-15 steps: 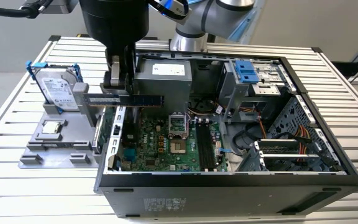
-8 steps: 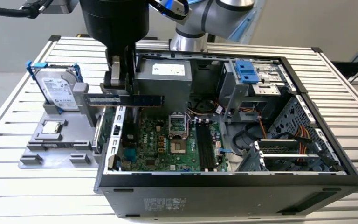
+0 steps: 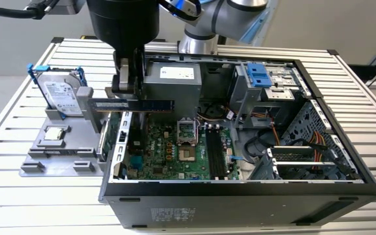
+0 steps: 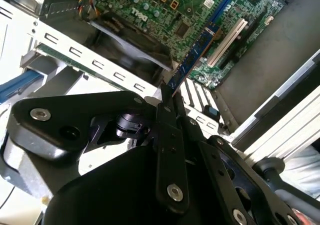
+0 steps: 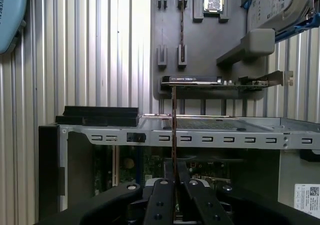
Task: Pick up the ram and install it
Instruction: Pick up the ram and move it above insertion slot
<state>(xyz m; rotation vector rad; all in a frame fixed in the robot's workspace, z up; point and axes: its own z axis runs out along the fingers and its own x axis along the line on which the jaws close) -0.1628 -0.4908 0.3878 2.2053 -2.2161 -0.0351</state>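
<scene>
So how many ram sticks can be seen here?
1. The ram is clamped in the gripper, held level above the wall of the case on the exterior view's left. Others may be hidden inside the case.

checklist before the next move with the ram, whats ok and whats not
1. Grip: gripper shut on the ram - ok.
2. Ram clear of the case: it appears to be held above the rim - ok.
3. Ram over the slots: it hangs at the case's edge on the exterior view's left, and the slots lie further right - not ok.
4. Ram parallel to slots: it lies across them - not ok.
5. Slots empty: they look empty - ok.
6. Slot latches open - cannot tell.
</scene>
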